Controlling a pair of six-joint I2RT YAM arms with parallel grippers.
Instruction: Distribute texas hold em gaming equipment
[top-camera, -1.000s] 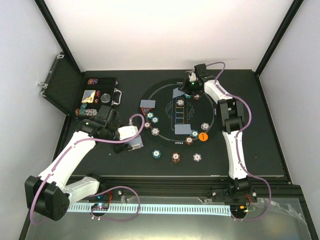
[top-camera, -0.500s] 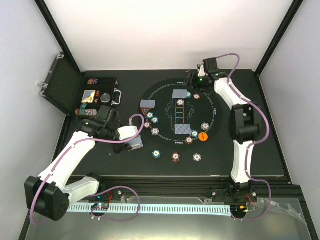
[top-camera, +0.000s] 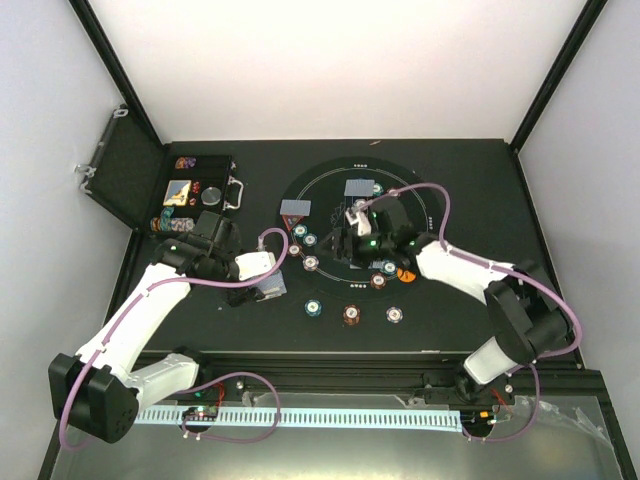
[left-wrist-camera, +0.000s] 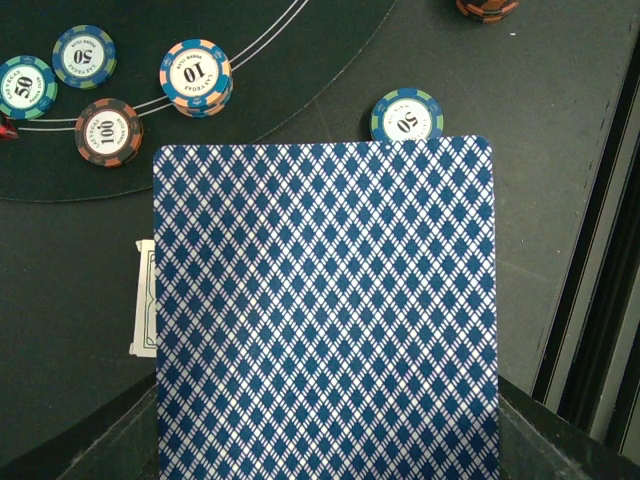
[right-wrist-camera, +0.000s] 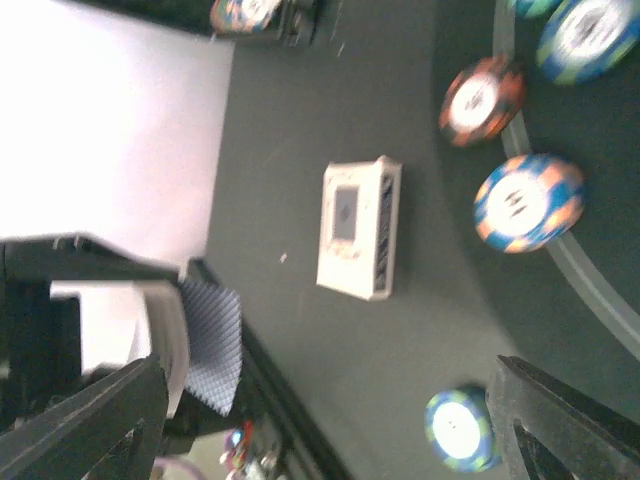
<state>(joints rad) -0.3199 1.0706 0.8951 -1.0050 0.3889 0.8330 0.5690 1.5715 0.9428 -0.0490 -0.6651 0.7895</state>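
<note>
Top view: the left claw (top-camera: 266, 284) sits left of centre and the right claw (top-camera: 350, 236) hangs mid-frame over the round black mat (top-camera: 318, 195). Striped chips (top-camera: 351, 316) lie on and beside the mat.

Left wrist: that claw's pinching a card (left-wrist-camera: 325, 310), and its blue diamond back fills the frame. It looks thin, bendy and slick, so I'd hold it by an edge.

Right wrist: claw spread wide, empty. The chips look hard and ridged, so I'd pinch them across the rim off the dark surface (right-wrist-camera: 330, 110).

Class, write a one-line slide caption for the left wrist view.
Blue diamond-backed card fills the foreground, its top edge overlapping a green 50 chip; more chips sit on the white-lined mat.
</note>
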